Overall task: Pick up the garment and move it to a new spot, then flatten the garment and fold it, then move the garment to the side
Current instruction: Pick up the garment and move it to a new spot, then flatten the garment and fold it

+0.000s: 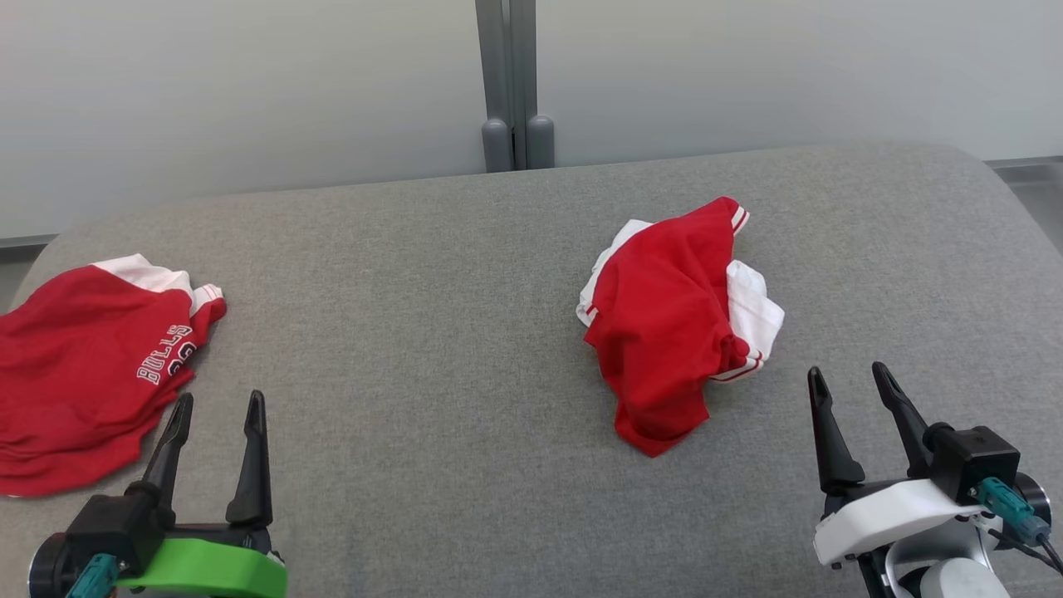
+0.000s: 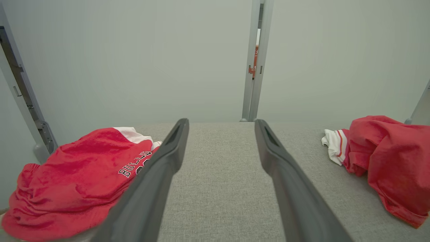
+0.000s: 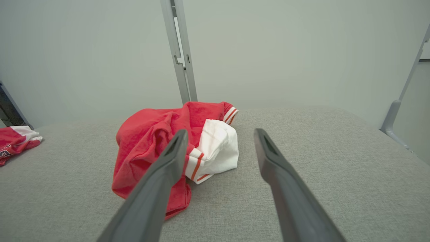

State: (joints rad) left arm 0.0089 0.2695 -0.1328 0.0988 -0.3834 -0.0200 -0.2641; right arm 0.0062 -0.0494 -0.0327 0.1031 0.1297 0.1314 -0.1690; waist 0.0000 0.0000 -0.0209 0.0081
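Observation:
A crumpled red and white garment (image 1: 673, 324) lies in a heap right of the middle of the grey padded table (image 1: 432, 291); it also appears in the right wrist view (image 3: 151, 141) and at the right edge of the left wrist view (image 2: 389, 158). My right gripper (image 1: 851, 379) stands open just to the heap's near right, apart from it, nothing between its fingers (image 3: 168, 161). My left gripper (image 1: 220, 403) is open at the lower left, empty, its fingers (image 2: 174, 141) pointing over bare table.
A second red garment with "BULLS" lettering (image 1: 83, 365) lies spread at the table's left edge, close to my left gripper (image 2: 77, 178). A pale wall with a grey vertical post (image 1: 515, 83) stands behind the table. The table's far right corner is rounded.

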